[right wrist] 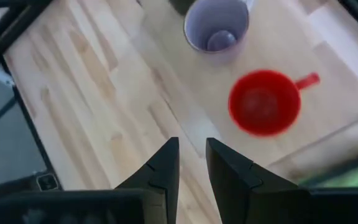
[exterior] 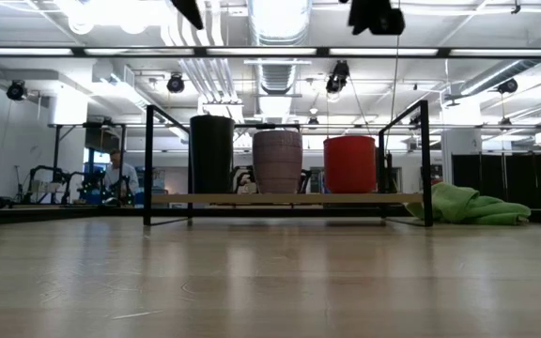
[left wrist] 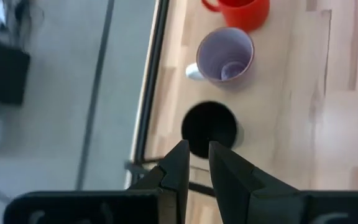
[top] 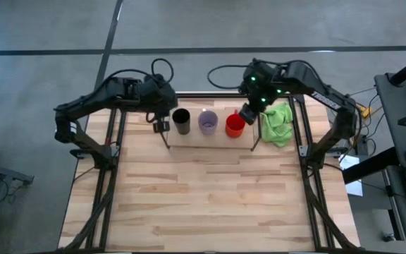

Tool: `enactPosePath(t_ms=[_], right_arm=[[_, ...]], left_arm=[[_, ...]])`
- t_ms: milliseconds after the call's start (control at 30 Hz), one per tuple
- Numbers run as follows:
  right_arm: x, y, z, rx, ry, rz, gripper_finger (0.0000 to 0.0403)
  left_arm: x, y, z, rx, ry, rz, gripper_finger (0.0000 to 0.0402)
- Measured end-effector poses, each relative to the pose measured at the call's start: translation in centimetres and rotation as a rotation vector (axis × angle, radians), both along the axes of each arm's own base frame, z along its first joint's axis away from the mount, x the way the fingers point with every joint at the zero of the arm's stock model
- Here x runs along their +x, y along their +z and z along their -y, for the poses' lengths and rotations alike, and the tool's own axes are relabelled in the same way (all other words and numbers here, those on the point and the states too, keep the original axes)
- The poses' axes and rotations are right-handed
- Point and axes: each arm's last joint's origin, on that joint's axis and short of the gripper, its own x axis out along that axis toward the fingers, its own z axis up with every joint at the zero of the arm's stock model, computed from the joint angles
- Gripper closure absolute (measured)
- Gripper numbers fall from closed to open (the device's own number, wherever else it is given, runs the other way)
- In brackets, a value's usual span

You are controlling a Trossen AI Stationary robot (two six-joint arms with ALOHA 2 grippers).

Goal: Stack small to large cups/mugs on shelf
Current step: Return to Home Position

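Three cups stand in a row on the wooden board of the low black-rod shelf (top: 210, 137) at the table's far side. They are a black tumbler (top: 181, 121) on the left, a pale purple cup (top: 208, 121) in the middle and a red mug (top: 235, 125) on the right, each resting on its base (exterior: 278, 192). My left gripper (top: 161, 126) hovers above the shelf's left end beside the tumbler (left wrist: 209, 127), fingers nearly together and empty. My right gripper (top: 247, 113) hovers above the red mug (right wrist: 265, 102), also nearly shut and empty.
A bright green cloth (top: 278, 122) lies crumpled on the table just right of the shelf, and it also shows in the low view (exterior: 472, 205). The black table frame's rails (top: 111, 148) run along both sides. The near half of the wooden tabletop (top: 210, 204) is bare.
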Motion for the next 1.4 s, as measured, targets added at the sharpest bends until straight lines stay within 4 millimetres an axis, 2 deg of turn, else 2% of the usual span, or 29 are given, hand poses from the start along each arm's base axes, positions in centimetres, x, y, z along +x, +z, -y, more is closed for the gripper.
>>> enactPosePath(t_ms=[133, 333, 533, 733, 900, 1067, 1233, 1400], right_arm=[[-1.2, 0.8, -1.1, -0.049, 0.003, -0.004, 0.0328], [-3.4, 1.8, -3.2, -0.13, -0.009, -0.003, 0.0328], [-6.7, 2.7, -4.9, -0.18, 0.009, 0.091, 0.0328], [-9.3, 2.7, -6.5, -0.24, 0.072, 0.296, 0.0328], [-10.9, 0.9, -7.4, -0.243, 0.107, 0.395, 0.0328], [-12.0, -2.1, -8.0, -0.187, 0.162, 0.498, 0.0328], [-12.5, -4.6, -8.3, -0.118, 0.184, 0.671, 0.0328], [-13.3, -7.0, -8.5, -0.101, 0.201, 0.774, 0.0328]], left_arm=[[-1.2, 0.3, 0.2, -0.047, 0.07, 0.013, 0.0353], [-4.3, 1.4, 0.8, -0.116, 0.174, 0.073, 0.0353], [-8.0, 2.6, 1.5, -0.205, 0.295, 0.186, 0.0353], [-10.6, 3.5, 2.2, -0.3, 0.288, 0.268, 0.0353], [-11.8, 3.3, 2.7, -0.384, 0.251, 0.286, 0.0353], [-12.7, 1.5, 2.9, -0.409, 0.233, 0.288, 0.0353], [-13.0, -0.9, 3.3, -0.486, 0.128, 0.43, 0.0353], [-13.4, -3.2, 3.6, -0.529, 0.016, 0.605, 0.0353]])
